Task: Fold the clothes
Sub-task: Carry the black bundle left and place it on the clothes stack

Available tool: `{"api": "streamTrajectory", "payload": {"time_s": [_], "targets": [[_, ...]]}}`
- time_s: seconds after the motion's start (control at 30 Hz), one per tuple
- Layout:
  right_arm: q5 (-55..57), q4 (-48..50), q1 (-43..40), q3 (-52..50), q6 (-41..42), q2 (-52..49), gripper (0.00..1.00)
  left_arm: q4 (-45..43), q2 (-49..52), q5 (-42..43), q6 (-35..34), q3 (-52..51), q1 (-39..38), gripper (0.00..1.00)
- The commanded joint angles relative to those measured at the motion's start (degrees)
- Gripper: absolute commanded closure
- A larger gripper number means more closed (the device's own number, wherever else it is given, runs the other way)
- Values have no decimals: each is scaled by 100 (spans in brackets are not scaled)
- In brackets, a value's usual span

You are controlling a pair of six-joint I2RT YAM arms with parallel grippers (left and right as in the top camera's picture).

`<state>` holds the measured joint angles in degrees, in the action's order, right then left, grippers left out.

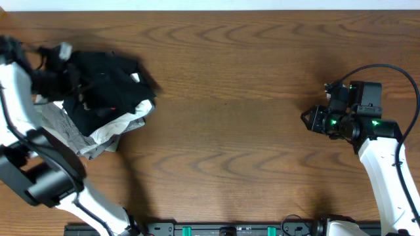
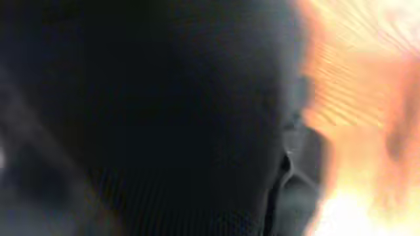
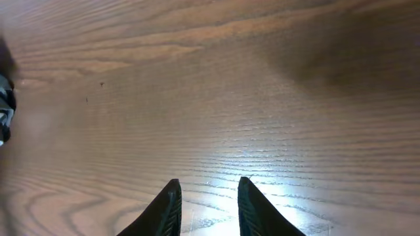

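Observation:
The clothes, a black T-shirt (image 1: 105,88), lie crumpled in a heap at the far left of the table. My left gripper (image 1: 58,80) is moving in the air above the heap's left side, and its blurred fingertips show above the fabric. Blurred black cloth (image 2: 144,111) fills nearly all of the left wrist view, so the jaws cannot be made out. My right gripper (image 1: 308,119) hovers low over bare wood at the right, far from the shirt. Its two dark fingers (image 3: 167,210) stand apart with nothing between them.
Gray and white garments (image 1: 98,136) lie under and in front of the black heap, at the table's left edge. The brown wooden table (image 1: 230,118) stretches between the two arms. A cable (image 1: 384,65) loops above the right arm.

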<state>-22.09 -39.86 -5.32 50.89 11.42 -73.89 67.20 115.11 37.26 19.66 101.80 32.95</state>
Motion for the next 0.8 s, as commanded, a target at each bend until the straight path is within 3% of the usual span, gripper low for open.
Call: {"api": "streamTrajectory", "payload": {"time_s": [0.0, 0.17, 0.27, 0.33, 0.47, 0.6, 0.77], "targets": [[-46, -46, 52, 0, 79, -37, 73, -63, 407, -428, -546, -22, 422, 60], [-76, -46, 52, 0, 208, -37, 74, 28, 743, -426, -1060, -22, 826, 45], [-92, -68, 52, 0, 208, -37, 75, 98, 557, -166, -1080, 55, 990, 25], [-90, -63, 52, 0, 203, -37, 75, 225, 337, -20, -1078, 195, 1071, 18], [-94, 131, 52, 11, 157, -22, 73, 483, -415, 44, -1019, 468, 1060, 11], [-404, 431, 52, 103, -219, 142, 71, 599, -1405, 1036, -422, 485, 743, 11], [-564, 439, 59, 479, -361, 671, 70, 809, -2667, 695, 122, 485, -592, 15]]}}
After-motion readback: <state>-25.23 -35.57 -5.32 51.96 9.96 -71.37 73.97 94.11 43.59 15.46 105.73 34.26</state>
